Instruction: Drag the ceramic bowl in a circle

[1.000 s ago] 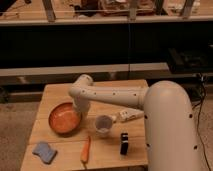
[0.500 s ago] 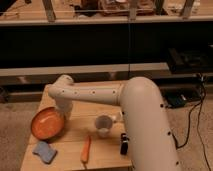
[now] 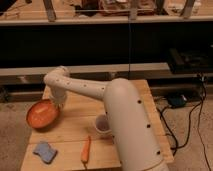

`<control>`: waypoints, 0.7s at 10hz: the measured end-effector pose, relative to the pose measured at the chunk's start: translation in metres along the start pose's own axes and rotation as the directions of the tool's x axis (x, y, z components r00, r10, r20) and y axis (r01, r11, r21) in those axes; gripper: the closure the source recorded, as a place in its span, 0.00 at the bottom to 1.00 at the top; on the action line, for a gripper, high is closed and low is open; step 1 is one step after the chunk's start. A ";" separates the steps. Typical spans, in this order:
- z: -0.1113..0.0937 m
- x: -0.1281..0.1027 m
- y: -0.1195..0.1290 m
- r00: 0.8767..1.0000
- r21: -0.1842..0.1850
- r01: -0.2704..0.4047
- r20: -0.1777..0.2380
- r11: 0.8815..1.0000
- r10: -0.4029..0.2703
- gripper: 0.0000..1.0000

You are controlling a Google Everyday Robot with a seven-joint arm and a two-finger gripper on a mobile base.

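The robot's white arm (image 3: 120, 115) is reaching across the light wooden slatted table (image 3: 75, 131) from the near right, bending at a rounded joint over the far left corner and turning down. The gripper (image 3: 58, 102) is sitting at the end of that downward stretch, right at the far right rim of the wide, shallow, orange-terracotta ceramic bowl (image 3: 42, 114). It is meeting the rim there and is clamped onto the bowl. The bowl is lying at the table's left edge, its glossy inside facing up and its left part appearing to jut out past the edge over the floor. A small pale grey-white cup (image 3: 101, 124) is standing upright near the middle of the table, well apart from the bowl and partly hidden behind the arm's thick near segment. A slim orange carrot-shaped piece (image 3: 86, 149) is lying near the front edge, just in front of the cup. A blue sponge-like pad (image 3: 45, 151) is lying at the front left corner, in front of the bowl and apart from it.
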 end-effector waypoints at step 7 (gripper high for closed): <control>-0.050 0.023 0.150 0.953 -0.009 -0.296 -0.063 0.955 0.295 1.00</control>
